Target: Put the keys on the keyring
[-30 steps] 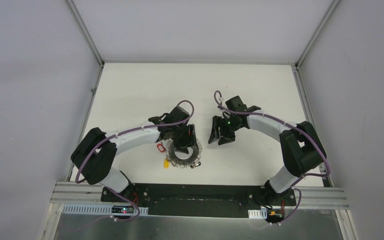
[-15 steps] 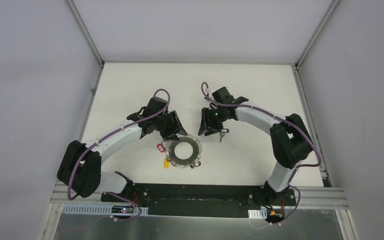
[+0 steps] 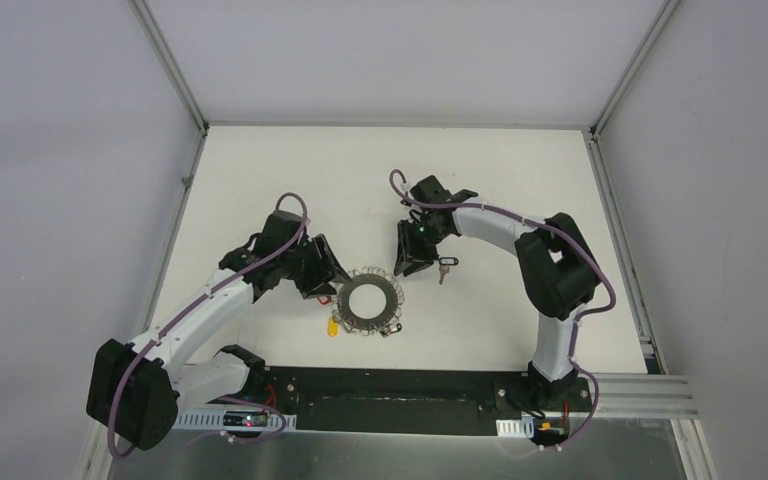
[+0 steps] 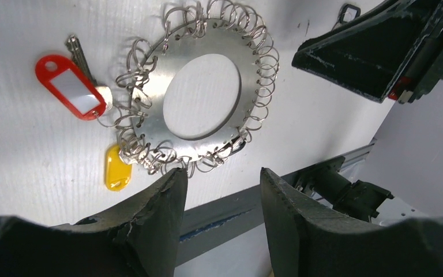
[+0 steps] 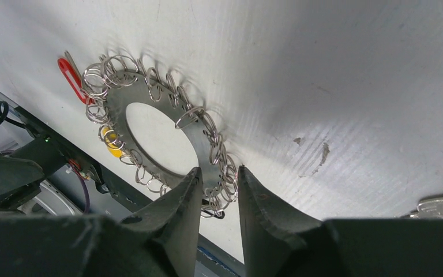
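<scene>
Withdrawn from over the keyring (image 4: 150, 109): left gripper (image 4: 222, 173), fingers apart.
Right gripper (image 5: 216, 170) is held near the keyring's far edge, fingers narrowly parted.

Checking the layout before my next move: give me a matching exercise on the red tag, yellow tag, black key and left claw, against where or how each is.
Things:
1 red tag
2 yellow tag
3 black key
4 left claw

Places or states:
a open, holding nothing
b lying right of the ring, apart from it
c at the ring's left rim
d at the ring's near-left rim

Pairs: 1-c, 2-d, 3-b, 4-a
</scene>
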Available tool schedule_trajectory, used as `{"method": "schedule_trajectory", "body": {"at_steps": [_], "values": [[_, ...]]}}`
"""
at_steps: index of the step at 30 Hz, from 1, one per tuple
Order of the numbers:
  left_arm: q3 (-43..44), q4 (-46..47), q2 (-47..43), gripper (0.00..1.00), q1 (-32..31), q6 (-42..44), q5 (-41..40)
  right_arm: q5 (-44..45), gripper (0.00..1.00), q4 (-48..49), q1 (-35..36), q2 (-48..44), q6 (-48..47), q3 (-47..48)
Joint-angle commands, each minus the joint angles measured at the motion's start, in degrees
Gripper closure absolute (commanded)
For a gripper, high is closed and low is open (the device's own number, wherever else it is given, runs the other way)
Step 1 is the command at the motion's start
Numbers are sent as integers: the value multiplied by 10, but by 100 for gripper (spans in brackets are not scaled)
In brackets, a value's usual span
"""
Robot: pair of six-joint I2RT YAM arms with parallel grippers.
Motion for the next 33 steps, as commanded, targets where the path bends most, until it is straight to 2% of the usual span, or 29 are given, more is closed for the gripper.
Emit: {"method": "schedule_trajectory", "body": {"at_steps": [1, 10, 23, 28, 33], "values": [[-12, -16, -30, 49, 4, 4, -13, -5, 69, 0, 5, 20, 17, 35], [-11, -41, -65, 49, 4, 11, -29, -23, 70, 12, 7, 49, 33, 40], [23, -70, -43, 49, 4, 40, -47, -47, 84, 38, 9, 45, 46, 18], [26, -69, -32, 49, 4, 46, -46, -56, 84, 49, 9, 26, 47, 5], [37, -70, -9, 49, 4, 58, -45, -29, 78, 42, 9, -9, 42, -1]]}}
